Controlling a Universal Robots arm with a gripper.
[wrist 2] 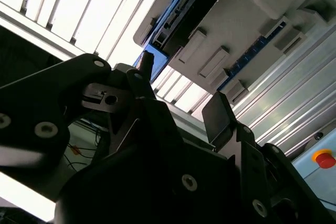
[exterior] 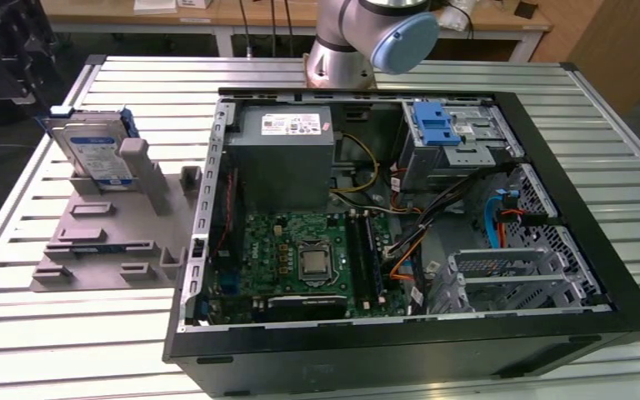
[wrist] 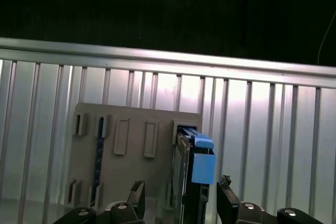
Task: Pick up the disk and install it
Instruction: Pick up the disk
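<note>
Barely started on my end: the disk (exterior: 90, 154) is standing upright in its grey holder (exterior: 109, 237) on the counter (exterior: 64, 333), on the exterior view's left of the open PC case (exterior: 409, 337), and my fingers (wrist: 137, 195) are spread open near it, gripping nothing.

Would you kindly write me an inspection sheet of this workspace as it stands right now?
Surface: slatted metal table, bearing a grey fixture and an open computer case.
Job's things: the disk stands upright in the fixture, at the exterior view's left, outside the case.
Clutter: nothing seen.
Grippers: gripper open, holding nothing; the disk shows between its fingers in the first wrist view.
Cables: orange, blue, yellow and black wiring inside the case.
Surroundings: wooden benches behind the table; arm base at its far edge; red button in the second wrist view.
</note>
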